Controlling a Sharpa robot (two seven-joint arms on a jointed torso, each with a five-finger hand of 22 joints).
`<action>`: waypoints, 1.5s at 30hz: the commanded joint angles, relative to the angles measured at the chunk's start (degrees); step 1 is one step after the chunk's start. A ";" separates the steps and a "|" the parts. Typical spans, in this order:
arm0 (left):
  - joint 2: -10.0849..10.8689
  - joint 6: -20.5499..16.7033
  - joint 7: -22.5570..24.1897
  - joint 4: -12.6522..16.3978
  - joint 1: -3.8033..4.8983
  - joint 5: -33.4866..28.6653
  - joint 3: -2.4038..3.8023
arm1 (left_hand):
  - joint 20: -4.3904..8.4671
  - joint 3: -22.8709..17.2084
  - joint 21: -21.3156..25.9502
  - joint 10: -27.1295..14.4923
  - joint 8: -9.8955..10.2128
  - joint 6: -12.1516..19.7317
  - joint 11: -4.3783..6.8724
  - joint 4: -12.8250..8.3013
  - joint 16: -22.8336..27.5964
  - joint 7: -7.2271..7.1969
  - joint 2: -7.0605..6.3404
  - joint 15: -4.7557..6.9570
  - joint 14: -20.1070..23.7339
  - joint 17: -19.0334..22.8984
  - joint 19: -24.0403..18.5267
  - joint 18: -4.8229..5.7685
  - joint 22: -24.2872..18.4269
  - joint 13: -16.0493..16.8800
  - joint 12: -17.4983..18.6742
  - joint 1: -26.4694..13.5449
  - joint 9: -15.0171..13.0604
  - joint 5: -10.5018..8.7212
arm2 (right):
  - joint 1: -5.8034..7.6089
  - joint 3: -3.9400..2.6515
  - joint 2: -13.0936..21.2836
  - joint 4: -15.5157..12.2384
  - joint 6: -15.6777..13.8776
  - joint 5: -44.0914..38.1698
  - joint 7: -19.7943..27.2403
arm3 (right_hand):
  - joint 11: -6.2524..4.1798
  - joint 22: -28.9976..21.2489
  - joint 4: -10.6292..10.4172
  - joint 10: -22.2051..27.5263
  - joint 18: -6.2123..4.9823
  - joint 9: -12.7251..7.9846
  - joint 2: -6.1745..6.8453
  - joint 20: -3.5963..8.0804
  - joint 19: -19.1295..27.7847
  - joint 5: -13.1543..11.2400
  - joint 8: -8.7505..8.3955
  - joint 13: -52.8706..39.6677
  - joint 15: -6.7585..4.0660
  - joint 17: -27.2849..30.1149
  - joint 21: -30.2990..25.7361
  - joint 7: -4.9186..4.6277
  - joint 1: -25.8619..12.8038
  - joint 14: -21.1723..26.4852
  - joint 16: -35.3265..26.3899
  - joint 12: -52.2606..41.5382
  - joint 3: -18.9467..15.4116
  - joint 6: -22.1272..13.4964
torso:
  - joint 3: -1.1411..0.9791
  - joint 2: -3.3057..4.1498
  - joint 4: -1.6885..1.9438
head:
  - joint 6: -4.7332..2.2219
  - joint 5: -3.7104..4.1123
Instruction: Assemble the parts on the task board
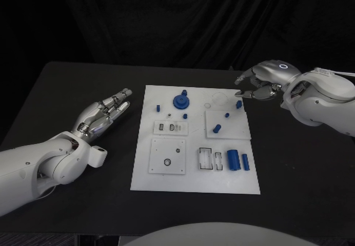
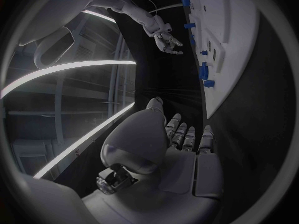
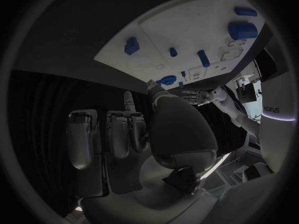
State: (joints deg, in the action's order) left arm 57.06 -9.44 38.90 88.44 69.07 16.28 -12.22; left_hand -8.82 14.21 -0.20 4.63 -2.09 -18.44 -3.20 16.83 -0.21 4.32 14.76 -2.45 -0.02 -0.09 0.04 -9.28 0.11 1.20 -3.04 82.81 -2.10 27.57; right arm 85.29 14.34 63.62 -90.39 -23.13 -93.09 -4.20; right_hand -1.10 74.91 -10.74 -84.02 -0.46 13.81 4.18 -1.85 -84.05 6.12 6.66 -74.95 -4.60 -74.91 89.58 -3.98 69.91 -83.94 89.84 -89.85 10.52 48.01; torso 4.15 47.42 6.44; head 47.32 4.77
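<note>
We judge this the reach step: our right hand (image 1: 259, 84) hovers with fingers curled and holding nothing just off the task board (image 1: 189, 177), near a small blue peg (image 1: 239, 104) at its far right corner. Our left hand (image 1: 103, 114) hovers, fingers extended and holding nothing, beside the board. Next we'd need the right fingers to close on that peg.

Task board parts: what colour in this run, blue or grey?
Blue; the parts show it best in the head view, against the white task board.

The white task board (image 1: 194, 180) lies flat mid-table, blue parts (image 1: 181, 100) scattered upright and lying across it.
</note>
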 commanded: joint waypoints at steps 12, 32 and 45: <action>-0.08 -0.05 11.10 -0.10 0.05 -0.62 0.04 | -0.23 0.23 0.09 0.25 0.02 -0.15 -0.19 -0.03 0.21 -0.16 0.28 -0.29 0.02 0.09 0.07 -0.94 -0.01 -0.02 0.14 -0.46 0.01 -0.08 | -2.73 -0.02 1.53 1.76 0.57 0.78 1.02 | -0.56 14.03 -4.11 -5.98 -0.07 -1.46 1.77 0.27 -4.89 -1.97 -1.66 -15.05 -0.38 -13.83 -1.02 0.62 0.85 -5.75 -0.82 -0.15 -1.17 -1.15 | -0.08 0.27 0.12 | 0.65 0.36; -0.08 0.22 10.94 -0.24 0.05 -0.62 0.04 | -0.30 -0.04 0.10 0.22 0.04 -0.01 -0.28 -0.17 0.21 -0.18 0.48 -0.38 0.02 0.09 0.06 -0.92 -0.02 -0.03 0.12 0.49 0.02 1.48 | -3.91 -0.02 1.67 1.73 1.35 0.80 1.05 | -0.44 13.90 -5.47 -5.98 -0.14 -2.04 2.68 0.34 -4.75 -0.98 -1.83 -15.05 -0.36 -13.44 -1.27 0.38 3.69 -5.66 -1.12 -0.15 -1.19 -0.21 | 0.00 0.13 -0.03 | 0.71 0.89; -0.08 0.45 10.96 -0.33 0.04 -0.62 0.04 | -0.35 -0.28 0.09 0.22 0.04 0.04 -0.32 -0.26 0.21 -0.18 0.28 -0.43 0.02 0.09 0.07 -0.92 -0.02 -0.03 0.11 1.37 0.03 2.18 | -5.07 -0.02 -0.02 2.80 0.48 0.80 1.13 | -0.29 13.85 -4.98 -5.98 -0.18 -2.30 2.44 0.28 -4.69 2.43 -1.77 -15.05 -0.27 -13.33 -1.40 0.17 6.22 -5.64 -1.20 -0.15 -0.84 0.68 | 0.00 0.10 0.01 | 0.64 0.70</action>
State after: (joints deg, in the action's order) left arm 57.05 -9.42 38.90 88.05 69.07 15.90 -12.22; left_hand -8.82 14.03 -0.20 4.62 -2.09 -18.44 -3.18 16.66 -0.21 4.32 14.97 -2.45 -0.02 -0.09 0.04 -9.29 0.11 1.20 -3.04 83.71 -2.10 29.59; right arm 80.38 14.34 63.61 -87.74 -22.31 -92.19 -3.06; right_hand -1.11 74.90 -15.87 -84.03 -0.45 11.58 6.71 -1.85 -84.05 8.21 4.92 -74.92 -4.60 -74.91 88.31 -3.84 75.64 -83.94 88.95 -89.85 9.42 48.30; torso 4.15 47.52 6.41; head 48.05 5.49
